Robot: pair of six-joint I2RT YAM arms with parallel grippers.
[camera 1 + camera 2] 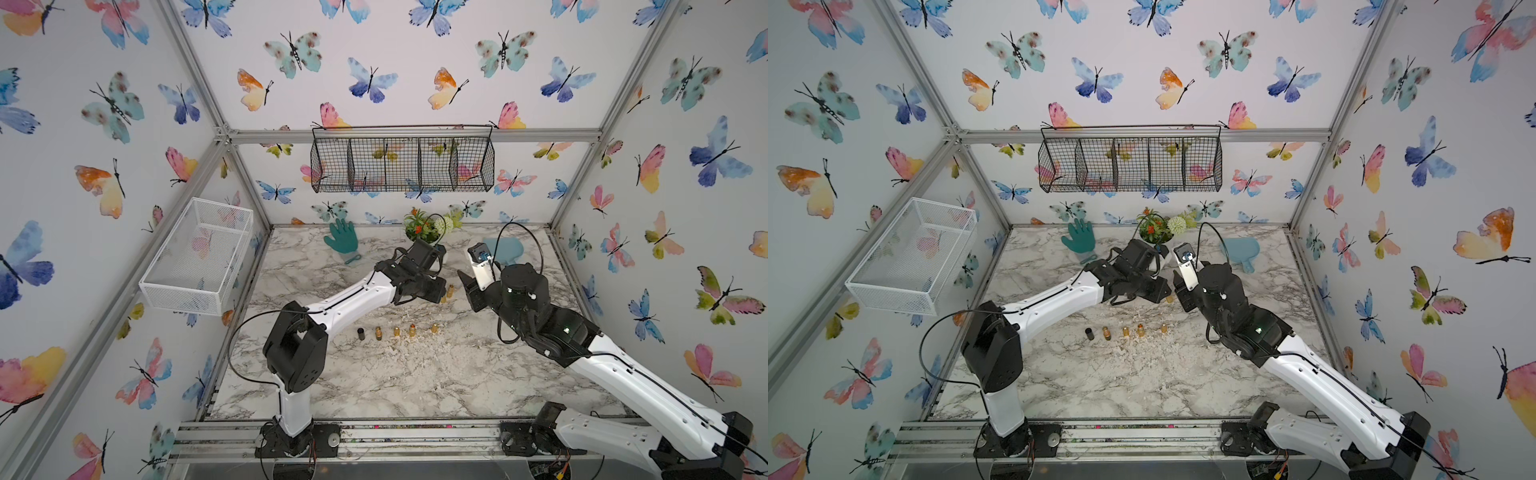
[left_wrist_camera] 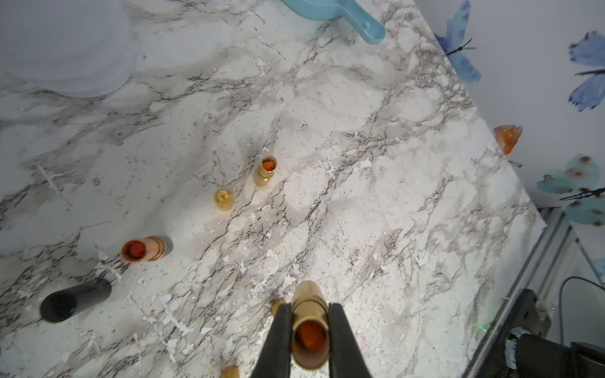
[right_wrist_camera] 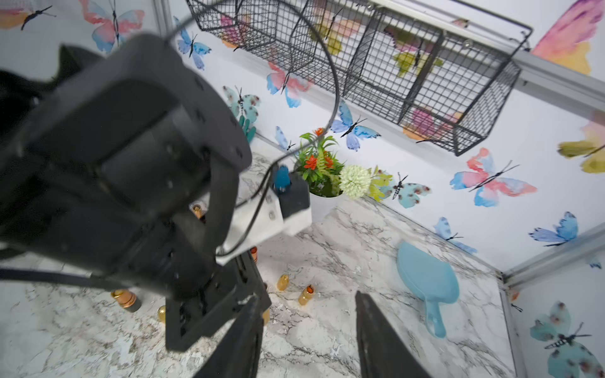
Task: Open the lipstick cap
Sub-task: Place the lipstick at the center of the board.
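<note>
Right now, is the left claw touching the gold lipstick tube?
Touching. The left wrist view shows the left gripper clamped against both sides of the gold lipstick, no gap.

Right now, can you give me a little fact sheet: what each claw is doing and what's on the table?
left gripper: shut on a gold lipstick, orange stick showing
cap: off the lipstick
beside lipstick: small gold piece, perhaps the cap
right gripper: open, empty
table: marble; row of five small tubes, one black
back of table: green glove, plant, blue paddle
</note>
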